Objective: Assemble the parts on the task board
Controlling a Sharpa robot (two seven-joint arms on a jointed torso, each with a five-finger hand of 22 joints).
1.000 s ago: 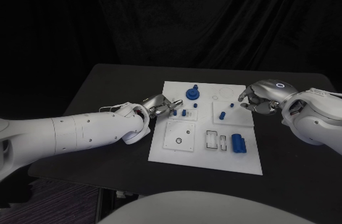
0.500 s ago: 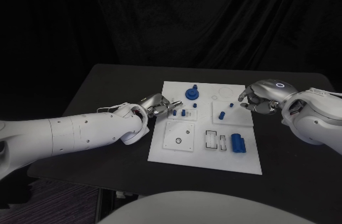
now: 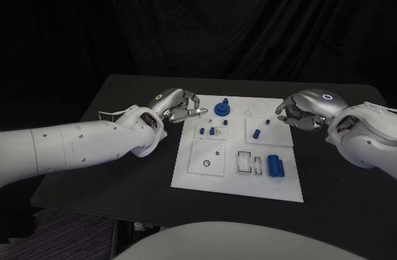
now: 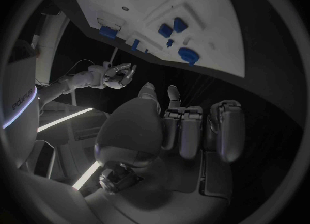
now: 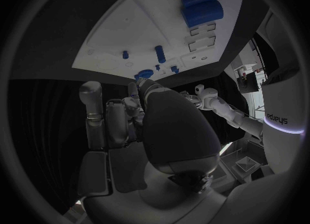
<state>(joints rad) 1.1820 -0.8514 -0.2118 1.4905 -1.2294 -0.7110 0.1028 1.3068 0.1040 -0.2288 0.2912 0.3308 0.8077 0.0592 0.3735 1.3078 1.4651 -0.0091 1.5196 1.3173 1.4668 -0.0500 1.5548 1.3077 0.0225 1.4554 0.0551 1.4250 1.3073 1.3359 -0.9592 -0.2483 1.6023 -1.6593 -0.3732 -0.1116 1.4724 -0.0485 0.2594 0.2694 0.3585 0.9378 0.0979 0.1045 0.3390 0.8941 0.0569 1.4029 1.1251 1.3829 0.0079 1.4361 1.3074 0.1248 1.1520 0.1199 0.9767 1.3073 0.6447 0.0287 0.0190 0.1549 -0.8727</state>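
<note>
Head view shows the white task board (image 3: 217, 177) lying in the middle of the black worktop (image 3: 124, 99), with small blue parts standing or lying on it: a round blue piece with a knob (image 3: 222, 108) near the far edge, a few short blue pegs (image 3: 213, 131) in the middle, a slanted blue peg (image 3: 257, 134) to their right, and two blue cylinders (image 3: 276, 165) lying side by side near the right edge. The left hand (image 3: 178, 106) hovers at the board's far left corner, just beside the round piece, its fingers curled inward; the left wrist view shows nothing between them. The right hand (image 3: 299, 112) sits at the board's right edge, near the slanted peg, fingers likewise curled in and holding nothing, as the right wrist view (image 5: 139, 123) confirms. Both hands are apart from the blue parts
</note>
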